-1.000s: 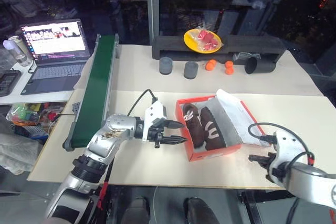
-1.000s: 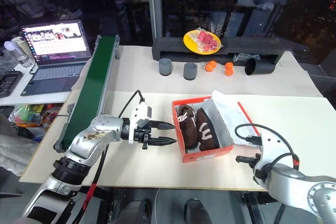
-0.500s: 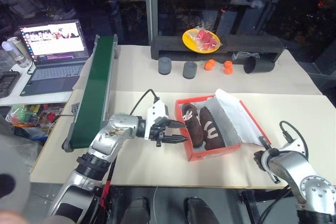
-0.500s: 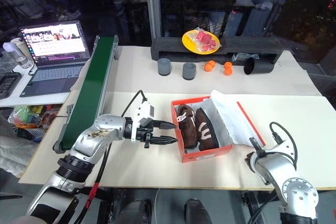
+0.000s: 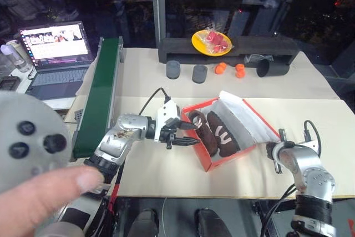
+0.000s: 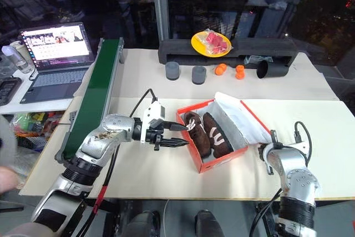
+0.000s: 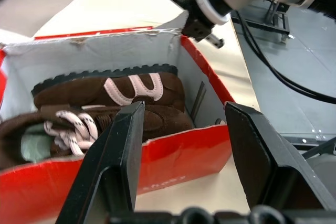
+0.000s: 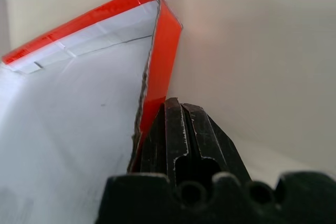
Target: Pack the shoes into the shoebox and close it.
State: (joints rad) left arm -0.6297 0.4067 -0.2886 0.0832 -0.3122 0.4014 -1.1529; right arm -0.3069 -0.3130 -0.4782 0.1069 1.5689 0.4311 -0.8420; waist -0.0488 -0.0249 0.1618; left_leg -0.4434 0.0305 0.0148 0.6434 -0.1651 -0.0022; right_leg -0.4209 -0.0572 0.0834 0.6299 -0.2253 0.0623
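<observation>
Head views: the red shoebox (image 6: 191, 151) stands open on the table (image 6: 166, 90), slightly skewed; both brown shoes (image 6: 208, 133) lie side by side inside. The left tool (image 6: 173, 135), fingers parted and empty, hovers just beside the box's near wall. The right tool (image 5: 274, 149) sits at the lid's (image 5: 252, 120) outer edge.

Left wrist view: parted fingers (image 7: 113, 169) frame the box wall; shoes within.

Right wrist view: the right tool's fingers (image 8: 181, 129), pressed together, touch the lid's red corner.
</observation>
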